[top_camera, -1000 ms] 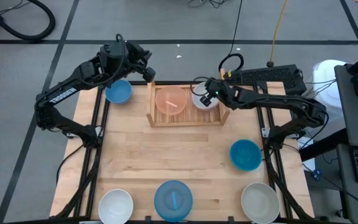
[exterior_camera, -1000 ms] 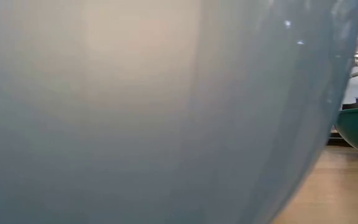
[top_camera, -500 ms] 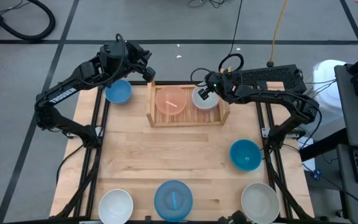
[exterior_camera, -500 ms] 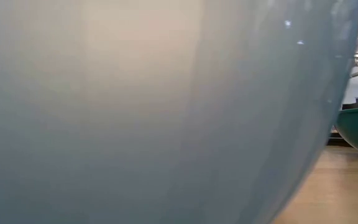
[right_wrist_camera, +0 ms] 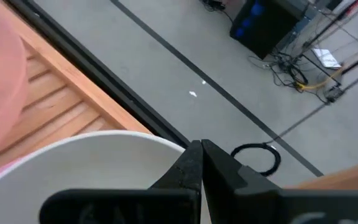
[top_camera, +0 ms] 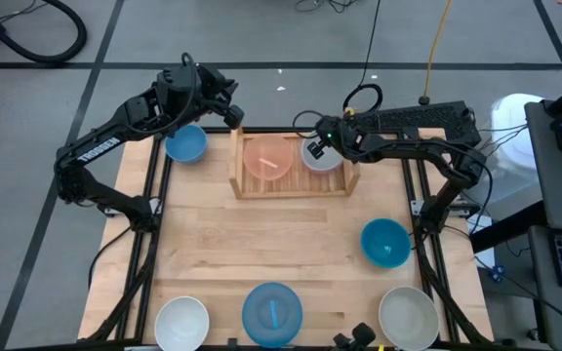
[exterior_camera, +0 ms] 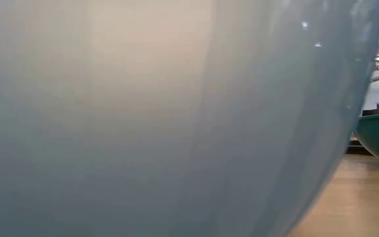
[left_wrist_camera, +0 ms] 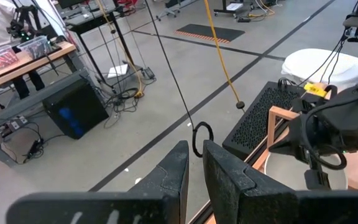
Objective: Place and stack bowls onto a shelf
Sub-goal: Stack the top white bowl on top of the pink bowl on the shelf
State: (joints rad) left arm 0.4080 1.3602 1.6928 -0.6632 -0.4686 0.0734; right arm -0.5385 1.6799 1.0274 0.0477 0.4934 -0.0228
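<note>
Robotics lab — taped concrete floor (left_wrist_camera: 185, 93), trailing cables (left_wrist_camera: 129, 93), equipment benches (left_wrist_camera: 17, 59).

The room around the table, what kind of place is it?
Probably a robot lab or workshop: two robot arms work at a wooden table, cables trail over a grey taped floor, and a workbench stands behind.

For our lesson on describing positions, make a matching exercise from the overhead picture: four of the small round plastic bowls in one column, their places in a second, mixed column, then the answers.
Column one:
1. Pink round plastic bowl
2. Teal round plastic bowl
3. Small blue round plastic bowl
4. White round plastic bowl

Column two:
A. At the table's near left corner
B. On the low light-wood shelf, left half
C. On the table's right side, on bare wood
D. At the table's far left corner, beside the shelf

Pairs: 1-B, 2-C, 3-D, 4-A
</note>
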